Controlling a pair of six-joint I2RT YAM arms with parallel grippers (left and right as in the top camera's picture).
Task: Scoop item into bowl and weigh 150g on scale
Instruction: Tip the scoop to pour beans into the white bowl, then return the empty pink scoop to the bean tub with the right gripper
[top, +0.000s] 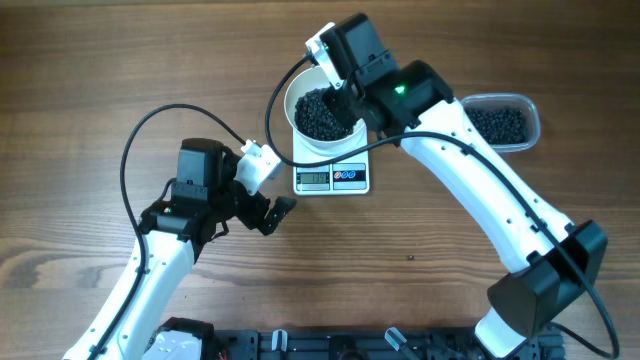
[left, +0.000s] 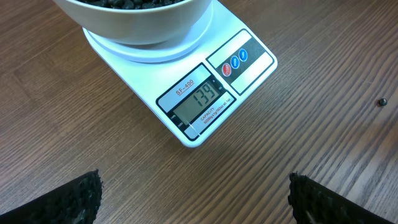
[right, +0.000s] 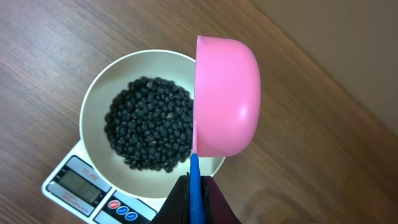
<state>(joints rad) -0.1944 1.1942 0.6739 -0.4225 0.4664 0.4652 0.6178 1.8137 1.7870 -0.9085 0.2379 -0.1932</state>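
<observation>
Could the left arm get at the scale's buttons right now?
Probably yes: the open left gripper faces the scale, only bare table between, and the buttons sit clear of the bowl.

Beans (top: 320, 115) in bowl (top: 310, 148) on scale (top: 332, 178), tub (top: 536, 120) to right, scoop (right: 227, 99) above bowl

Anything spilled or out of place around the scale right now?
One stray black bean lies alone on the table, apart from the scale, and was probably spilled while scooping. Otherwise the bowl sits squarely on the scale with its beans inside.
</observation>
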